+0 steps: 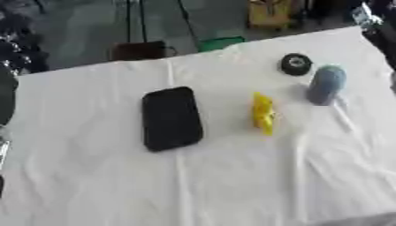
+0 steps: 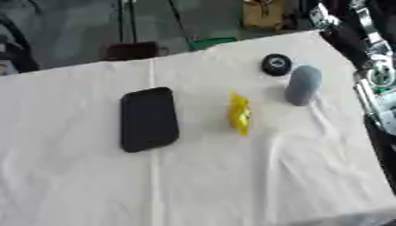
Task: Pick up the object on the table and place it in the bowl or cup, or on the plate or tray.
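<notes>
Looking down at: a desk [image 1: 232,185] under a creased white cloth, lying askew across both views.
Black tray: a flat black rectangular tray with rounded corners [image 1: 171,118] lies left of centre, its long side running away from me.
Yellow object: a small, narrow bright yellow thing [image 1: 263,113] lies on the cloth just right of the tray, apart from it; I cannot make out what it is.
Grey-blue cup: a rounded grey-blue cup-like vessel [image 1: 325,84] sits further right, near the far right corner; whether it stands or lies tilted I cannot tell.
Black disc: a small round black object [image 1: 295,64] rests just behind the vessel.
Room: a grey floor beyond the far edge, with a dark brown box [image 1: 138,50], a green item [image 1: 220,43], thin black legs or cables, and a yellow-brown object [image 2: 264,14].
Right arm: black and silver arm parts [image 2: 371,53] run down the right edge of the right eye view; the hand is cut off, so I cannot tell how its fingers sit.
Left side: dark shapes at the left edge, too unclear to name.
</notes>
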Motion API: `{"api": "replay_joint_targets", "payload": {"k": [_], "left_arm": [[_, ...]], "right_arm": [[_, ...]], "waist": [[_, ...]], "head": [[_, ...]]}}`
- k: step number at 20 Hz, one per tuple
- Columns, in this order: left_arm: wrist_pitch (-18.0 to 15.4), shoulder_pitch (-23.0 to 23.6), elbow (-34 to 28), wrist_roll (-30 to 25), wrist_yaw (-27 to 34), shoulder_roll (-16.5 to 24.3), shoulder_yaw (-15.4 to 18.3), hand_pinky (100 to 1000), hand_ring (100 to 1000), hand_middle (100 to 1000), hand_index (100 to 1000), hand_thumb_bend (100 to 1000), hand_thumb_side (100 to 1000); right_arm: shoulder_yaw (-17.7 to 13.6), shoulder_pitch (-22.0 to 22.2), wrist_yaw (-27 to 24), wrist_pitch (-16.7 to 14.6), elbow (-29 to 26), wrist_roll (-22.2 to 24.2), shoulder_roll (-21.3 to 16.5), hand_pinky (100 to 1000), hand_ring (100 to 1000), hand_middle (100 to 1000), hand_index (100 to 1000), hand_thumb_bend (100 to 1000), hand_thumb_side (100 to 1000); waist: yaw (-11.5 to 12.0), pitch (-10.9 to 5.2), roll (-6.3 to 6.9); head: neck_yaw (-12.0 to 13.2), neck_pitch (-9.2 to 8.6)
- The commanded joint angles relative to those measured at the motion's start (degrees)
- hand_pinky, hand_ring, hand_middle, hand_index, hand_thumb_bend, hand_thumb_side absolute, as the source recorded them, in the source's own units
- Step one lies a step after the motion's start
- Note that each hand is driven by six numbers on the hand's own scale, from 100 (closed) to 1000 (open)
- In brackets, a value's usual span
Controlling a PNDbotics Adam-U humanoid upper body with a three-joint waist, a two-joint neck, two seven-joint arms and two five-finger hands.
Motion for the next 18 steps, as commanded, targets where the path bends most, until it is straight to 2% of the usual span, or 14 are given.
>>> {"api": "replay_joint_targets", "payload": {"k": [1, 4, 6, 10, 13, 18], "left_arm": [[0.3, -0.8, -0.4, 0.2, -0.5, 0.6, 0.5, 724, 809, 867, 896, 742, 968], [0.5, -0.7, -0.2, 0.2, -0.6, 0.4, 0.4, 724, 809, 867, 896, 737, 969], [0.6, -0.7, -0.3, 0.2, -0.7, 0.2, 0.4, 724, 809, 868, 897, 734, 968], [0.6, -0.7, -0.3, -0.2, -0.7, 0.2, 0.3, 728, 812, 871, 899, 720, 970], [0.4, -0.8, -0.5, -1.0, -0.3, 0.1, 0.1, 733, 818, 877, 905, 662, 979], [0.4, -0.9, -0.5, -1.5, -0.1, 0.1, 0.0, 732, 819, 878, 905, 638, 982]], "right_arm": [[-0.2, -1.3, 0.6, 0.2, -0.3, 0.0, -1.7, 688, 793, 839, 858, 293, 681], [-0.1, -1.2, 0.6, 0.2, -0.3, 0.1, -1.7, 688, 793, 839, 860, 293, 682], [-0.1, -1.1, 0.5, 0.2, -0.2, 0.3, -1.6, 692, 795, 842, 864, 277, 684], [-0.2, -1.0, 0.1, -0.1, -0.3, 0.8, -1.5, 700, 799, 845, 868, 259, 684], [-0.2, -1.0, 0.1, -0.1, -0.2, 1.0, -1.6, 701, 799, 846, 868, 256, 681], [-0.3, -1.1, 0.5, 0.1, 0.1, 1.0, -1.6, 700, 799, 845, 872, 261, 677]], "waist": [[-0.1, -1.01, -0.27], [-0.1, -1.25, -0.12], [-0.2, -1.31, -0.09], [-0.2, -1.32, -0.17], [-0.3, -1.29, -0.23], [-0.2, -1.34, -0.28]], "head": [[2.4, 0.27], [8.2, 0.27], [9.2, 0.27], [8.6, 0.27], [7.3, 0.27], [5.5, 0.27]]}}
